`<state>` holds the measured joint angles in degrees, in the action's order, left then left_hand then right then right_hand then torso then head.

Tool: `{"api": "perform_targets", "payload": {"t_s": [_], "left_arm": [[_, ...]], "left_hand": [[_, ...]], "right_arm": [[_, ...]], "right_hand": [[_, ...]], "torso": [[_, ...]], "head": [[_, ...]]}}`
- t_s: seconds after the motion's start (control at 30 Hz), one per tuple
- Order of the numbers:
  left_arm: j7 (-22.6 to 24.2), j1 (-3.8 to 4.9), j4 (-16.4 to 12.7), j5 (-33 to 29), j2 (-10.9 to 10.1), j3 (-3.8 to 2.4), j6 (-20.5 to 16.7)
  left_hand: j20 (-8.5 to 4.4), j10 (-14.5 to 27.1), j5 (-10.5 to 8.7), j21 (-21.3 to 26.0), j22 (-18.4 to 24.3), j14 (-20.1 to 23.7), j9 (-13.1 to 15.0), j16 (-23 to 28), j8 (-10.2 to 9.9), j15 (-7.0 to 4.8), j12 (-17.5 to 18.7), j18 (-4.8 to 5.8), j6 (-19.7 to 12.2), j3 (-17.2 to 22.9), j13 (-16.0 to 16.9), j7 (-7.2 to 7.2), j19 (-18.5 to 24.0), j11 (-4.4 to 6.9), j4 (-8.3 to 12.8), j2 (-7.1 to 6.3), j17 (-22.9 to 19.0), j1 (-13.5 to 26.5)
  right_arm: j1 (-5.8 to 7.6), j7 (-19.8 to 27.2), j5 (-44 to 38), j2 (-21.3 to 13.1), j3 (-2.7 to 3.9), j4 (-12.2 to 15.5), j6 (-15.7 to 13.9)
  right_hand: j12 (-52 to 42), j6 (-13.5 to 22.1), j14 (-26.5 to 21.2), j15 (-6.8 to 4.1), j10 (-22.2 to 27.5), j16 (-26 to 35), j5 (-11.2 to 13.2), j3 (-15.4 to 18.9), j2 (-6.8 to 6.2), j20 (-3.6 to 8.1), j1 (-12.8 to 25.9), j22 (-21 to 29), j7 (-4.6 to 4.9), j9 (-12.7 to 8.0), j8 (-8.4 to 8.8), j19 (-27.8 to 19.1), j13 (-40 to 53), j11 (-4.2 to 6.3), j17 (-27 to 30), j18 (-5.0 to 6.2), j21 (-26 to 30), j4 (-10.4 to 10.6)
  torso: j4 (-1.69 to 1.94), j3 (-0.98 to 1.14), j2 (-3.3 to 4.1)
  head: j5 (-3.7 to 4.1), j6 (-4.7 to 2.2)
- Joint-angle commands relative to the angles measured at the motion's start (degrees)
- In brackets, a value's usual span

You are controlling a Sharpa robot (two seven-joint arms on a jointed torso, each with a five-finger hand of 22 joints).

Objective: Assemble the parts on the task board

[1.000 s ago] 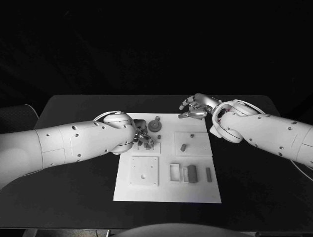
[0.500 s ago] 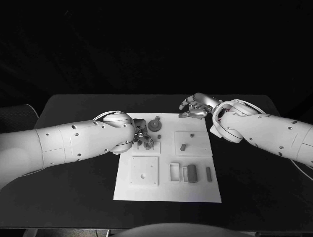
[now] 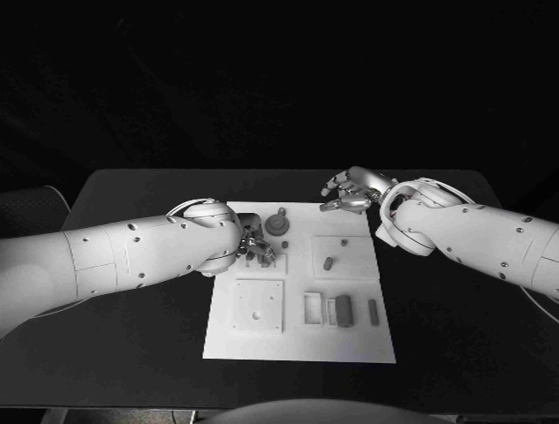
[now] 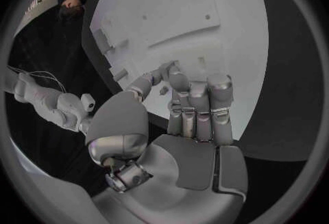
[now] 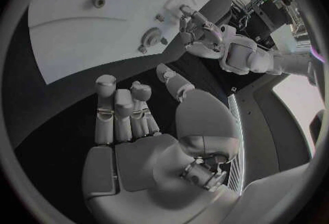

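While left hand (image 3: 256, 248) sits over upper-left plate of task board (image 3: 298, 340), fingers curled, hold on small part uncertain. Round part (image 3: 276, 224) just above it. Right hand (image 3: 347, 193) at board's upper-right edge, half-open, empty; left nearer.

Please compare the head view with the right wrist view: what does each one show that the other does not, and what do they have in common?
Head view: the near end of the task board, with a square plate and grey bars lying on it.
Right wrist view: the palm of the right hand, holding nothing, over the black table beside the board.
Both: the left hand at the board's far end, the round part next to it, and a dark peg.
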<state>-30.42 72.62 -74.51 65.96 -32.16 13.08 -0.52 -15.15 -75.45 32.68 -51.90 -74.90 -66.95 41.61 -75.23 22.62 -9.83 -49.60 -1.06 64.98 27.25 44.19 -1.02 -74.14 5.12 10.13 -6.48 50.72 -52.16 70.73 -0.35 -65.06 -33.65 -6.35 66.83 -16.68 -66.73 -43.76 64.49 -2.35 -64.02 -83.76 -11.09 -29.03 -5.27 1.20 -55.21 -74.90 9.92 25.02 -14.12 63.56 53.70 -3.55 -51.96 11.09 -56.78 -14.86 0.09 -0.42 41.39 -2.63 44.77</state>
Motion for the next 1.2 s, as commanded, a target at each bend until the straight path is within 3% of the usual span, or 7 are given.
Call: {"api": "perform_targets", "payload": {"t_s": [0.03, 0.27, 1.2], "left_arm": [[-1.92, -0.73, 0.27, -0.59, -0.21, 0.52, 0.01], [-2.42, -0.73, 0.06, -0.60, -0.61, 0.52, 0.16], [-3.09, -0.71, -0.26, 0.20, -1.08, 0.52, 0.70]], "left_hand": [[-0.37, -0.10, 0.66, -0.38, -0.95, 0.34, -0.01, -0.32, 0.47, -1.07, -0.23, -4.41, 0.46, 6.26, -0.07, 0.00, -0.37, 0.16, 5.90, 3.99, -0.08, -4.03], [-0.41, -0.27, 1.63, -0.56, -0.97, 0.15, -0.01, -0.48, 0.69, -1.16, -0.42, -4.43, 0.65, 6.40, -0.10, 0.12, -0.58, 0.27, 6.10, 3.96, -0.13, -3.94], [-0.44, -0.45, 2.16, -0.76, -1.00, -0.06, 0.02, -0.64, 0.92, -1.25, -0.60, -4.45, 0.84, 6.51, -0.13, 0.24, -0.77, 0.40, 6.31, 3.84, -0.17, -4.11]], "right_arm": [[-0.01, 0.31, -0.07, -0.05, 0.01, 0.08, 0.61], [-0.01, 0.30, -0.07, -0.11, 0.01, 0.08, 0.64], [-0.01, 0.30, -0.07, -0.14, 0.01, 0.01, 0.66]], "right_hand": [[-0.24, -0.02, -0.31, -0.18, 0.51, 0.01, -0.37, 0.05, -0.02, 0.29, 0.74, -0.07, 0.28, -0.05, -0.35, -0.06, -0.08, -0.06, 0.07, 3.91, 0.22, 0.34], [-0.25, -0.02, -0.31, -0.18, 0.51, 0.00, -0.37, 0.03, -0.03, 0.30, 0.74, -0.08, 0.28, -0.06, -0.36, -0.05, -0.09, -0.06, 0.07, 3.91, 0.22, 0.34], [-0.29, -0.01, -0.31, -0.18, 0.52, -0.03, -0.36, 0.01, -0.08, 0.32, 0.82, -0.10, 0.28, -0.08, -0.38, -0.04, -0.12, -0.06, 0.09, 3.91, 0.22, 0.41]], "torso": [[-0.01, -0.01, -0.01], [0.02, -0.03, -0.01], [0.01, -0.02, 0.00]], "head": [[-0.05, 0.02], [-0.07, 0.03], [-0.21, 0.13]]}}
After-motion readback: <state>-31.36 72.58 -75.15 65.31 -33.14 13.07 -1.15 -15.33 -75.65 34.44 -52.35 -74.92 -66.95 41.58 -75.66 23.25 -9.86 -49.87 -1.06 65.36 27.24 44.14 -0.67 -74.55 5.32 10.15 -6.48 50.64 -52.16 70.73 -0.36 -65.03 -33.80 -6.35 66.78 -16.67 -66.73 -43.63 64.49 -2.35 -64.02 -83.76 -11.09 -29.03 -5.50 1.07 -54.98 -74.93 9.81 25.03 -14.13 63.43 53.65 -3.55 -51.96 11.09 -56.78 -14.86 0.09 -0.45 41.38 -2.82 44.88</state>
